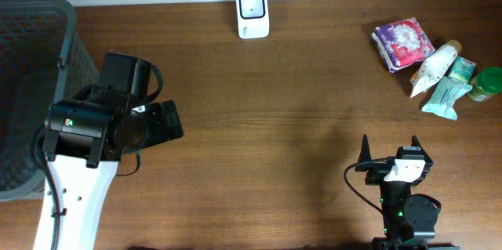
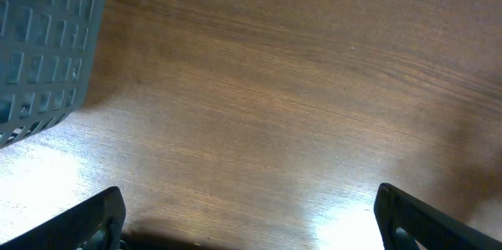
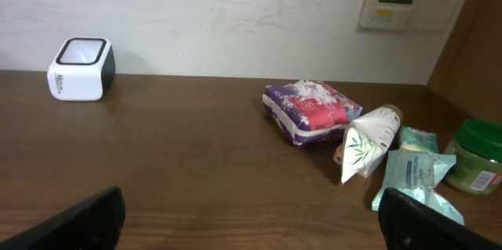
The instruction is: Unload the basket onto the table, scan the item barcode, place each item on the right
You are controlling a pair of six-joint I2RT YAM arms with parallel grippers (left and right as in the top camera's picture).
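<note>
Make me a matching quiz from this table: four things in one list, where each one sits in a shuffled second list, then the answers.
Things
1. white box-shaped barcode scanner
2. dark grey slatted plastic basket
3. purple and red soft packet
4. green-lidded jar

Places
A. at the table's left end
B. furthest right, at the edge of the overhead view
C. middle of the far edge, by the wall
D. leftmost of the cluster at the far right

Pairs: 1-C, 2-A, 3-D, 4-B
</note>
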